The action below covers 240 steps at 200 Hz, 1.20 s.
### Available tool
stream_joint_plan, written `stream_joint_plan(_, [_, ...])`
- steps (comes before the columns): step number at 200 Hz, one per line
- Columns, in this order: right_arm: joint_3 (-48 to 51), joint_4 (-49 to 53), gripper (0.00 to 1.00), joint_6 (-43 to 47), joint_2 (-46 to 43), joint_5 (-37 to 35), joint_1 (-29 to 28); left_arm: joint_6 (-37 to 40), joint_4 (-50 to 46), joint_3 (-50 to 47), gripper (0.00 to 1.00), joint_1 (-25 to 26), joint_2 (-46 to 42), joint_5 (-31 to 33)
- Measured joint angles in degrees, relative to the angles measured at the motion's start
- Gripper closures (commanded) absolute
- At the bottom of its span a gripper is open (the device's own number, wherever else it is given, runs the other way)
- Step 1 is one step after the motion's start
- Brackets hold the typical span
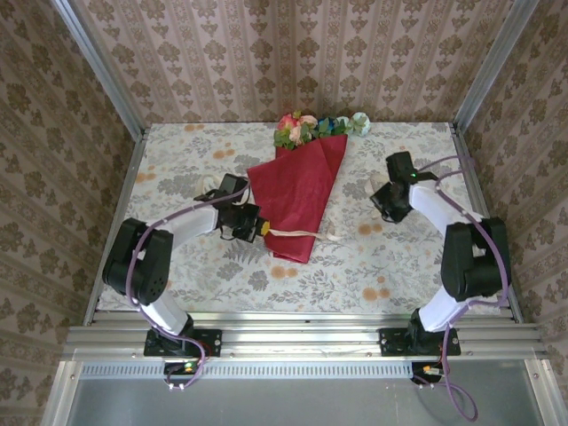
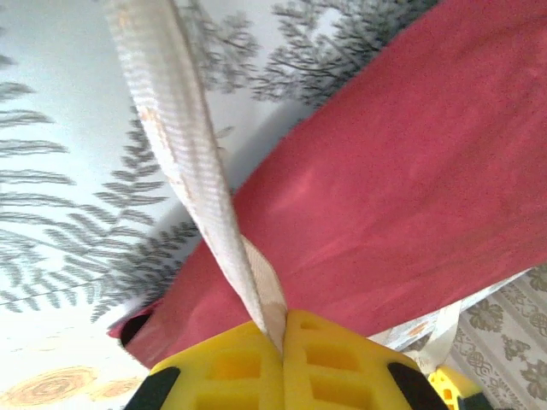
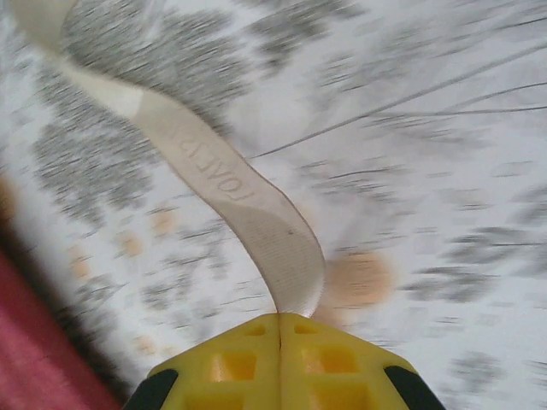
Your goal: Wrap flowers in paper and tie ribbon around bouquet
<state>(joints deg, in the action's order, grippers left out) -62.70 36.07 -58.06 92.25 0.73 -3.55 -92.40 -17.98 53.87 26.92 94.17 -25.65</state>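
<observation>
Bouquet (image 1: 302, 182) in red paper (image 2: 402, 171) lying on tablecloth (image 1: 177, 151), ribbon (image 1: 300, 233) across its narrow end — left gripper (image 2: 282, 329) pinching it beside the paper, right gripper (image 3: 279, 329) clamped on it too

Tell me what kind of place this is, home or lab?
Probably a staged lab cell, not a real room: wallpaper-print panels mounted on an aluminium frame, with a floral tablecloth as the work surface.
</observation>
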Motion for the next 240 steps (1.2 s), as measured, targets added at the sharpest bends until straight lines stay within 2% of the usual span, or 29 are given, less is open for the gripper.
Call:
stream_joint_plan(27, [2.2, 3.8, 1.00, 3.0, -1.7, -1.4, 2.9, 1.2, -2.4, -2.6, 1.00, -0.1, -2.7, 0.2])
stream_joint_plan(56, [2.3, 7.1, 0.61, 5.5, -1.5, -1.7, 1.1, 3.0, -5.0, -6.4, 1.00, -0.1, -7.1, 0.1])
stream_joint_plan(68, [2.3, 7.9, 0.52, 6.2, -1.7, -2.5, -0.6, 3.7, -6.3, -8.2, 1.00, -0.1, -8.9, 0.0])
stream_joint_plan(80, [2.0, 7.9, 0.47, 7.3, -2.5, -3.1, -2.7, 4.5, -7.8, -10.0, 1.00, -0.4, -10.6, -0.1])
stream_joint_plan(111, [-1.1, 3.3, 0.46, 9.1, -3.0, 0.4, -10.1, 7.7, -15.3, -11.5, 1.00, -2.9, -16.8, 2.8])
stream_joint_plan(125, [-1.6, -2.9, 0.45, 9.5, -1.6, 4.9, -13.1, 9.1, -17.6, -11.3, 0.79, -3.5, -19.3, 3.9])
stream_joint_plan(132, [-1.6, -6.0, 0.45, 9.5, -0.3, 7.2, -14.3, 9.7, -18.9, -10.6, 0.73, -3.7, -19.6, 4.3])
stream_joint_plan(140, [-1.6, -9.4, 0.45, 9.3, 1.3, 9.7, -15.4, 10.8, -20.5, -9.1, 0.70, -3.7, -19.5, 4.7])
stream_joint_plan(159, [-0.6, -17.0, 0.44, 8.2, 5.5, 15.2, -16.9, 12.6, -22.8, -3.2, 0.70, -3.7, -17.7, 5.3])
stream_joint_plan(182, [3.1, -25.1, 0.43, 7.2, 8.8, 20.7, -17.1, 13.6, -20.7, 4.1, 0.74, -3.3, -13.0, 4.1])
stream_joint_plan(240, [8.4, -39.0, 0.42, 4.6, 13.5, 28.8, -18.3, 14.9, -9.3, 15.5, 0.90, 3.0, 10.2, -2.3])
